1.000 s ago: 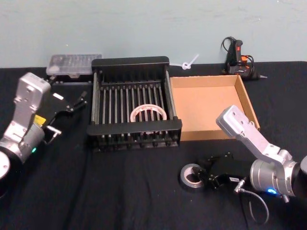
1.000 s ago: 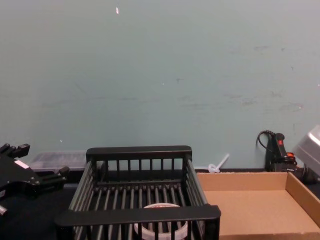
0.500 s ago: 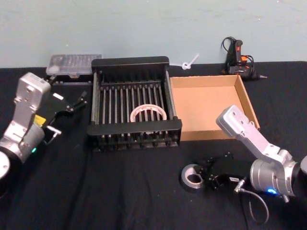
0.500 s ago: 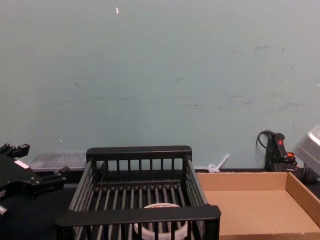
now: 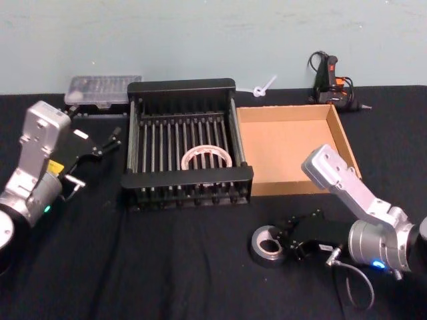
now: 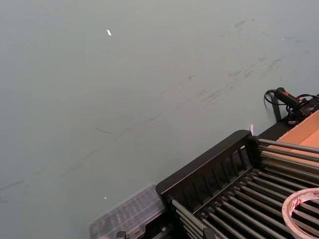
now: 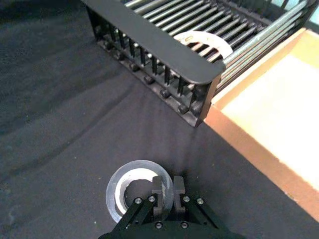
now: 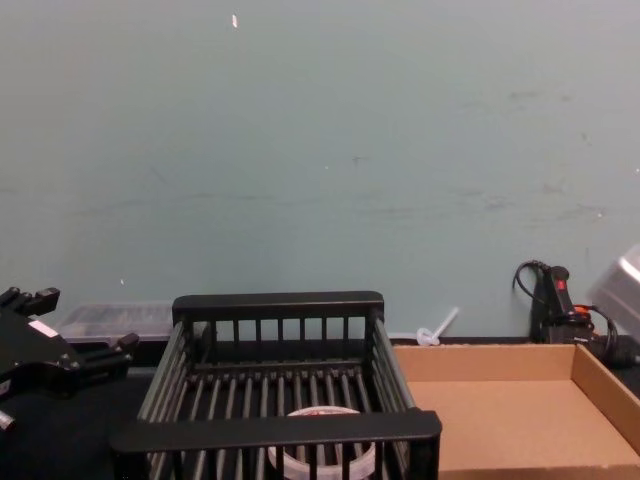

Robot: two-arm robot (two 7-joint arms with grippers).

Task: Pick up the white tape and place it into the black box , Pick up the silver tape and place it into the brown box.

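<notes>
The right gripper [image 7: 165, 191] has its two black fingers [image 7: 158, 190] closed together over the near wall of the silver tape [image 7: 138, 191], one finger inside the core hole and one outside, so the roll's rim is pinched between them. The silver tape lies flat on the black tablecloth [image 5: 167, 267], in front of the two containers and well apart from both. In the head view the right gripper [image 5: 288, 243] reaches in from the robot's right, low over the cloth, with the roll at its tip.

Beyond the roll stands the black box [image 5: 187, 179], a slatted crate. The white tape [image 5: 207, 159] already lies flat on its barred floor, near the front wall, so the first half of the task looks finished. Touching the crate on the robot's right is the brown box [image 5: 343, 143], a shallow cardboard tray with nothing in it.

The left gripper [image 5: 100, 145] is parked to the left of the crate, above the cloth, its fingers apart and holding nothing.

What appears to remain is lifting the silver tape, carrying it over the tray's low front wall, and letting it go inside.
</notes>
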